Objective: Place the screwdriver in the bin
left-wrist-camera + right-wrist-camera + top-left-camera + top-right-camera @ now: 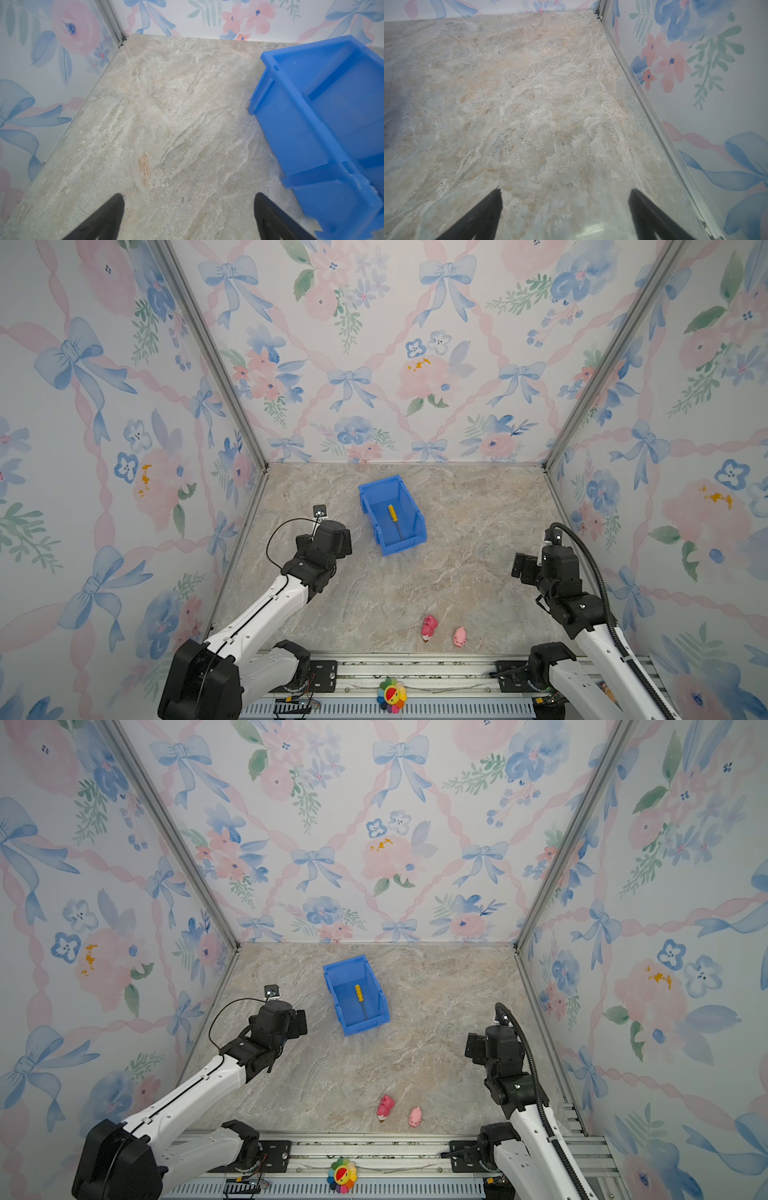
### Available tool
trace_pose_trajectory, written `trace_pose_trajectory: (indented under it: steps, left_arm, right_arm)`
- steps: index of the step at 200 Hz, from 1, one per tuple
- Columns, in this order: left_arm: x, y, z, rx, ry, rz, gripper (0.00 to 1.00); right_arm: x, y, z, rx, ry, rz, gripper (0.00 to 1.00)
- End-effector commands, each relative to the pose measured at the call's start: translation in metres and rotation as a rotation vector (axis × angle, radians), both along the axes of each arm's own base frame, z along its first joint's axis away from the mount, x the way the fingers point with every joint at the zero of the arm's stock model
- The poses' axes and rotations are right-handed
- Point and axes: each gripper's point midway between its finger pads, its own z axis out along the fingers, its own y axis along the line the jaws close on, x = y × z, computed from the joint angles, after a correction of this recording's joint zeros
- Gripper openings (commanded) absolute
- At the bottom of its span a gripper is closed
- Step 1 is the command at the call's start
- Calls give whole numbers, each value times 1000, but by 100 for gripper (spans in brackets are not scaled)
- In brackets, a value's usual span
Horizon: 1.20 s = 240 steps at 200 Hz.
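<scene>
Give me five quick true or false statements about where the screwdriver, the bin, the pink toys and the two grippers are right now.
1. The screwdriver lies inside the bin. True.
2. The left gripper holds the screwdriver. False: its jaws are open and empty.
3. Two pink toys sit inside the bin. False: they sit on the table near the front edge.
4. The right gripper is open over bare table. True.
5. The bin is tipped on its side. False: it stands upright.

Smooth, slightly glossy blue plastic for the bin [376,493], yellow plastic handle and thin bright metal shaft on the screwdriver [395,520] inside it, marbled slightly glossy stone-look tabletop [478,572] beneath the bin.
</scene>
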Motion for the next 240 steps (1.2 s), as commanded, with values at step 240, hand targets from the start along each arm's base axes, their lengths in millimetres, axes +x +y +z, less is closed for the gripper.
trace_pose_trajectory:
  steps: [240]
  left_arm:
    - [53, 46, -37, 26, -370, -157, 98]
  right_arm:
    - [147, 20, -44, -42, -283, 160, 97]
